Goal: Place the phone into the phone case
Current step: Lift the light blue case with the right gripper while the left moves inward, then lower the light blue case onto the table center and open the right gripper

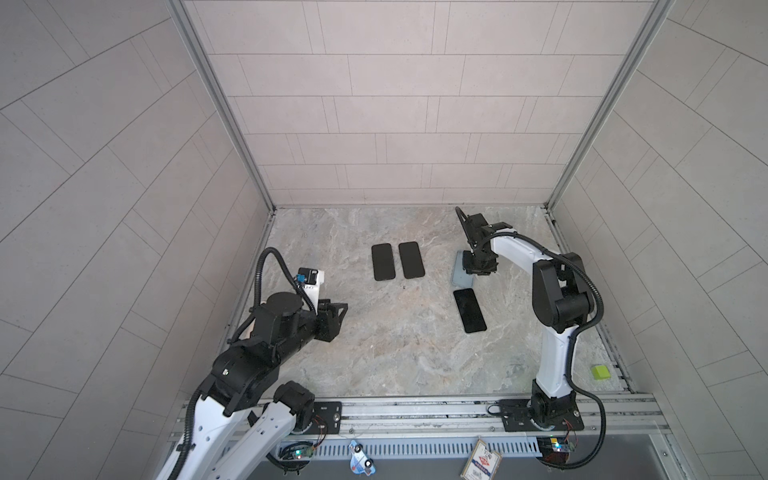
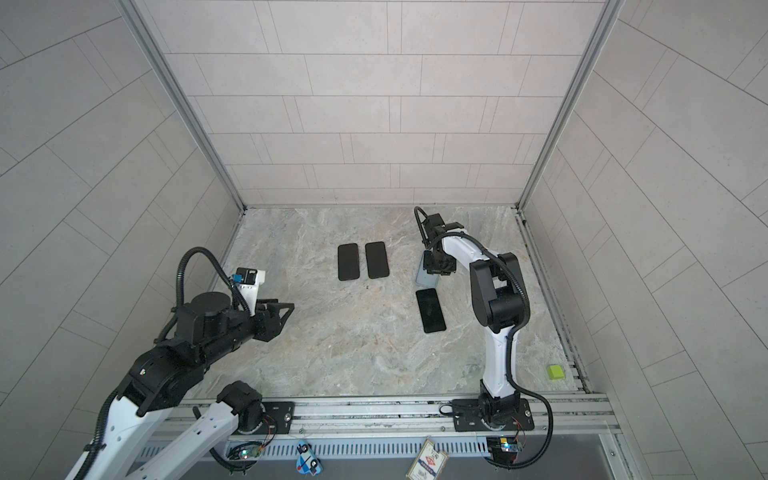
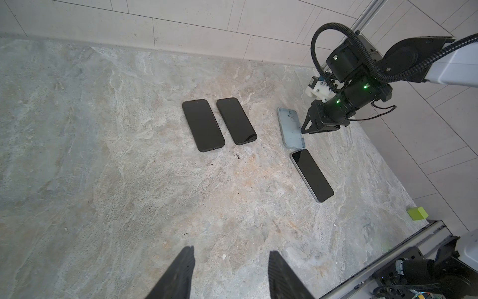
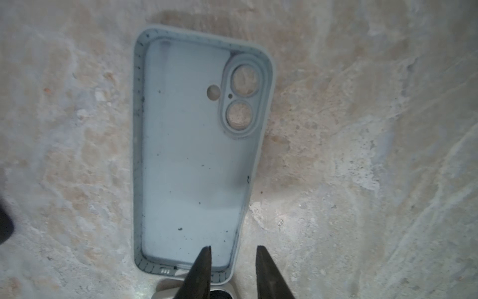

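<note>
Phone (image 4: 168,286) cut off; right fingers (image 4: 199,274) parted astride case (image 4: 191,155) wall; left fingers (image 3: 178,274) released.

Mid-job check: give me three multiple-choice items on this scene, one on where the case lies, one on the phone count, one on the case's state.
1. Where does the case lie?
A. Against the back wall
B. Just past the far end of the lone phone
C. Beside the green block

2. How many phones lie on the table?
A. Two
B. Three
C. Four

3. What state is the case in?
A. Empty, open side up
B. Phone already inside
C. Flipped, back side up

Key:
1 B: in both top views the case and the lone phone lie almost end to end.
2 B: the side-by-side phones plus the lone phone make three.
3 A: the right wrist view shows its bare inside, with the table showing through the camera holes.
</note>
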You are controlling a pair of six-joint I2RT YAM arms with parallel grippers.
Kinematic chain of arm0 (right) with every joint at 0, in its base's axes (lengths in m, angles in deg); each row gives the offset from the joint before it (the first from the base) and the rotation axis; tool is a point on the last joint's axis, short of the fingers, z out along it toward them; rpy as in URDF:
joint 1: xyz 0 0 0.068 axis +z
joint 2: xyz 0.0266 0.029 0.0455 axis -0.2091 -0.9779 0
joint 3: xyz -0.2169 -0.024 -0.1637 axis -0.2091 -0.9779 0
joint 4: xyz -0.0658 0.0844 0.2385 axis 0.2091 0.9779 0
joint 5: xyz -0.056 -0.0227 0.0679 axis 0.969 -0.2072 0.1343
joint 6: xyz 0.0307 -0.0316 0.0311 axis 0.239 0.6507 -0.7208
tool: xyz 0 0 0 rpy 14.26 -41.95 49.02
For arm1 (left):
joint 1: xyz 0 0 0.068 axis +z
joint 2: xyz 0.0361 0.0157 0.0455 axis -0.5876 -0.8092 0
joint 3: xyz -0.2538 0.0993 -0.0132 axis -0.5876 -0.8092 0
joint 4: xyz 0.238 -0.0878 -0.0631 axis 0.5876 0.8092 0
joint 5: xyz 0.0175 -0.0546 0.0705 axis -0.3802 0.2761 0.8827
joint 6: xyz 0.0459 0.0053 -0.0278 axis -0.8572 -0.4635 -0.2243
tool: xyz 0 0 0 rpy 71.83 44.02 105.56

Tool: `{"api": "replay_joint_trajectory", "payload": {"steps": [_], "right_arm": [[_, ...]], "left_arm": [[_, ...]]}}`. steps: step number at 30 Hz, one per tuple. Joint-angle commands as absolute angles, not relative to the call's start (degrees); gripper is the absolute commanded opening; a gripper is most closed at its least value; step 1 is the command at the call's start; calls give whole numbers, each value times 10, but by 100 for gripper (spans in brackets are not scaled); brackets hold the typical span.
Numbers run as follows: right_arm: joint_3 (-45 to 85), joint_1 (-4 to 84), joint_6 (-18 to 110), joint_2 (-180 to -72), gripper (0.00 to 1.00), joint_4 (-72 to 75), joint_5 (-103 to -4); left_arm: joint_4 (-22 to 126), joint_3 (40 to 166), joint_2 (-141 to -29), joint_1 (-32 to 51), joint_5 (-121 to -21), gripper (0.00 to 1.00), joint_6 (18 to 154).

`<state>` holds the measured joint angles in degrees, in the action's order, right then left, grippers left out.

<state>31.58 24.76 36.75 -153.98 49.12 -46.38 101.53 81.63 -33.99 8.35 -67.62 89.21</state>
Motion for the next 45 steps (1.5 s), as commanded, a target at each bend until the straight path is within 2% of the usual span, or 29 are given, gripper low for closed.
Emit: {"api": "replay_joint_trajectory", "payload": {"steps": [1,9,11,18,20,26,33,38,45], "right_arm": [[317,247,364,-1558,31,477,-462],[297,245,358,-1578,25,463,-474],[289,245,358,-1576,19,456,-482],[250,252,369,-1512,8,423,-512],[248,261,379,-1486,8,423,-522],[216,335,406,-1395,7,425,-529],[130,461,414,-1326,7,409,-523],[89,545,479,-1319,8,414,-485],[75,581,558,-1325,10,411,-543]], "left_arm": [[1005,811,-341,87,-673,52,886],[1005,810,-342,87,-671,52,887],[1005,811,-342,87,-671,52,886],[1006,811,-351,87,-670,52,887],[1005,811,-362,86,-681,53,893],[973,801,-444,85,-787,54,934],[922,782,-458,83,-801,55,965],[896,762,-461,83,-816,55,990],[887,751,-457,82,-822,55,1003]]}}
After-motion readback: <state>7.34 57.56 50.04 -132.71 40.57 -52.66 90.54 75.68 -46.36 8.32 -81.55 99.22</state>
